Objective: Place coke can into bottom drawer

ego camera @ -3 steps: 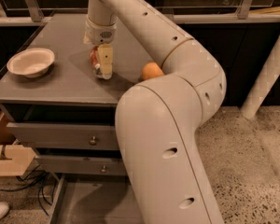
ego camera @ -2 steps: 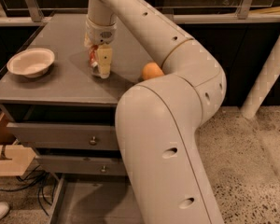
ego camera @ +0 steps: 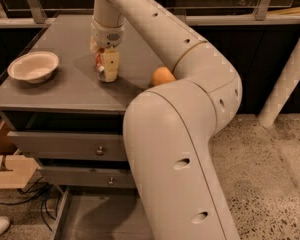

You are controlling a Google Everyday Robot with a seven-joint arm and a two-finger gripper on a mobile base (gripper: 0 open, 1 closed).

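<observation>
The end effector point(ego camera: 106, 69) is seen pointing straight down over the middle of the table point(ego camera: 65, 91), somewhat nearer the front edge than the back. It is closing on the coke can point(ego camera: 98, 63), which stands upright between the pale fingers point(ego camera: 110, 66). Only a strip of the can's red side and its silver base is shown beside them. The base is seen at or just above the table surface; whether it is touching cannot be told.

A white bowl point(ego camera: 33, 66) is set near the left edge of the table, well apart from the can. An orange point(ego camera: 162, 76) is found by the right edge and is partly hidden behind the robot arm point(ego camera: 190, 59).

Below the front edge, two grey drawers point(ego camera: 65, 146) with round knobs are seen pulled slightly forward. The bottom drawer point(ego camera: 95, 219) is pulled out far beneath them, and its flat grey tray is shown open, partly covered by the arm.
</observation>
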